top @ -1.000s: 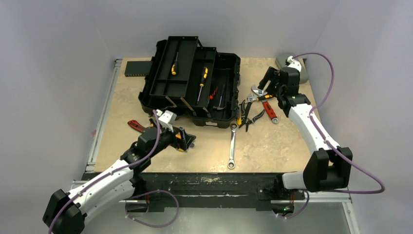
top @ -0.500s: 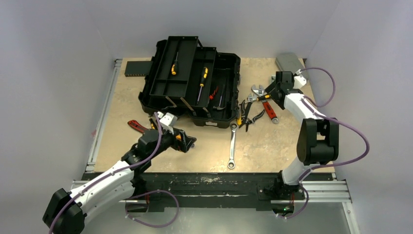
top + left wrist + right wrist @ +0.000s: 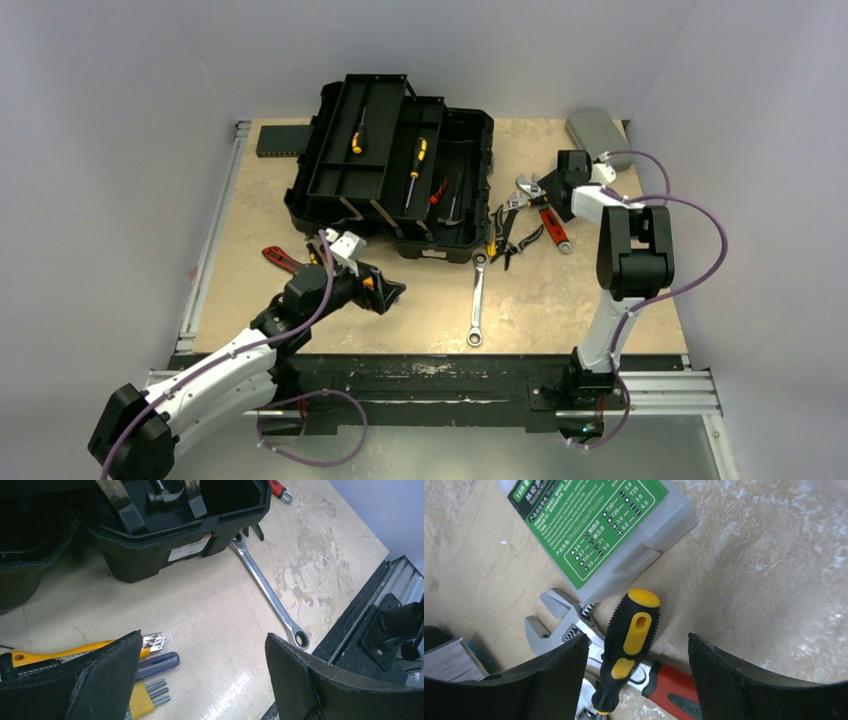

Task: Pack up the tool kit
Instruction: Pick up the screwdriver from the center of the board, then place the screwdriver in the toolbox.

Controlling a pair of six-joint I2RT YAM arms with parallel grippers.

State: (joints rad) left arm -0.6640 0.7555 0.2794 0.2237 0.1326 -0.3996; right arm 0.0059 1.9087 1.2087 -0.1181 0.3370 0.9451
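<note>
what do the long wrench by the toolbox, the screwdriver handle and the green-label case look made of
Long wrench: bare polished metal, probably chromed steel; its shaft mirrors the light.
Screwdriver handle: black, seemingly rubbery grip with dotted texture; glossy yellow inserts look like hard plastic.
Green-label case: frosted translucent plastic, matte; the printed label could be paper or film.

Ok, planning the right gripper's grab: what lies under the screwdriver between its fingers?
A red-handled adjustable wrench crosses beneath the screwdriver; the wrench's jaws and red grip show, its middle is covered.
</note>
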